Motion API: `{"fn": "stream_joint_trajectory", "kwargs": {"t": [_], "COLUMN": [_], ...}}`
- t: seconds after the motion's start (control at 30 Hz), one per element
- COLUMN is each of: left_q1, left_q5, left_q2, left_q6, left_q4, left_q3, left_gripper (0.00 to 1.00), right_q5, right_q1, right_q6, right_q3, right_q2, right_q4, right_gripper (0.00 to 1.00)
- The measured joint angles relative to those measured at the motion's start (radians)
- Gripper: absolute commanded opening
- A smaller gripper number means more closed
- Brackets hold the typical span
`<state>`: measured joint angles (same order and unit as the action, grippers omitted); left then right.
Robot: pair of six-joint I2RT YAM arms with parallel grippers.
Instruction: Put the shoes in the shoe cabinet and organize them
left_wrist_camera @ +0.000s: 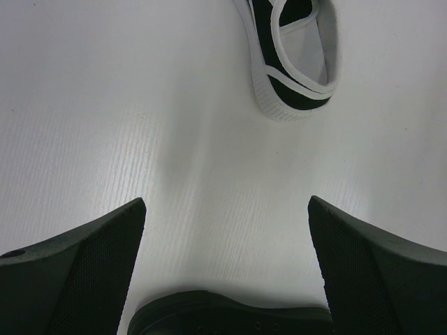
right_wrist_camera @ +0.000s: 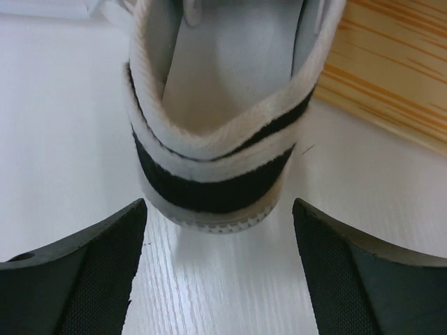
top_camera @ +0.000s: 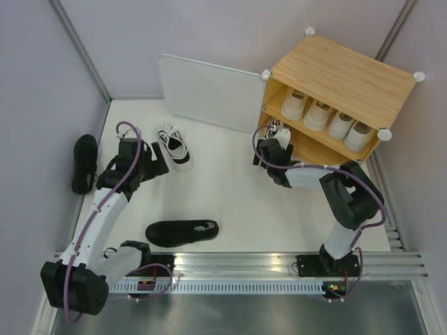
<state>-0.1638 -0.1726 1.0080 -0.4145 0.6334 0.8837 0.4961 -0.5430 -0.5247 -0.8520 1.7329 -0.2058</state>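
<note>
Placement on the lower shelf (right_wrist_camera: 391,77) of the shoe cabinet (top_camera: 349,70) looks like the step in hand. My right jaws stand spread at the cabinet mouth, pinching nothing. The heel of a white shoe with black trim (right_wrist_camera: 209,174) sits loose just ahead of them, beside the shelf's wooden edge. Four pale shoes (top_camera: 325,115) line the upper shelf. I judge the next move is to nudge this heel further in and square it, or draw back clear without catching it. My left jaws hang spread and empty over the counter (top_camera: 230,181), near its mate (left_wrist_camera: 293,70). Two black shoes, one near (top_camera: 181,232) and one far left (top_camera: 85,164), lie out on the counter.
</note>
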Motion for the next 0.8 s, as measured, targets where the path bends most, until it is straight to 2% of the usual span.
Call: {"fn": "stream_joint_trajectory", "kwargs": {"t": [0.13, 0.17, 0.3, 0.47, 0.8], "left_q1": [0.0, 0.0, 0.0, 0.0, 0.0], "left_q5": [0.0, 0.0, 0.0, 0.0, 0.0], "left_q2": [0.0, 0.0, 0.0, 0.0, 0.0], "left_q6": [0.0, 0.0, 0.0, 0.001, 0.001], "left_q4": [0.0, 0.0, 0.0, 0.0, 0.0], "left_q3": [0.0, 0.0, 0.0, 0.0, 0.0], "left_gripper": [1.0, 1.0, 1.0, 1.0, 1.0], "right_q5": [0.029, 0.034, 0.062, 0.087, 0.085], "right_q1": [0.0, 0.0, 0.0, 0.005, 0.078], "right_q6": [0.006, 0.007, 0.012, 0.021, 0.037], "right_q3": [-0.048, -0.057, -0.082, -0.128, -0.244], "right_q2": [0.044, 0.047, 0.049, 0.055, 0.152], "right_q4": [-0.011, -0.012, -0.01, 0.001, 0.004], "right_gripper": [0.73, 0.65, 0.47, 0.4, 0.41]}}
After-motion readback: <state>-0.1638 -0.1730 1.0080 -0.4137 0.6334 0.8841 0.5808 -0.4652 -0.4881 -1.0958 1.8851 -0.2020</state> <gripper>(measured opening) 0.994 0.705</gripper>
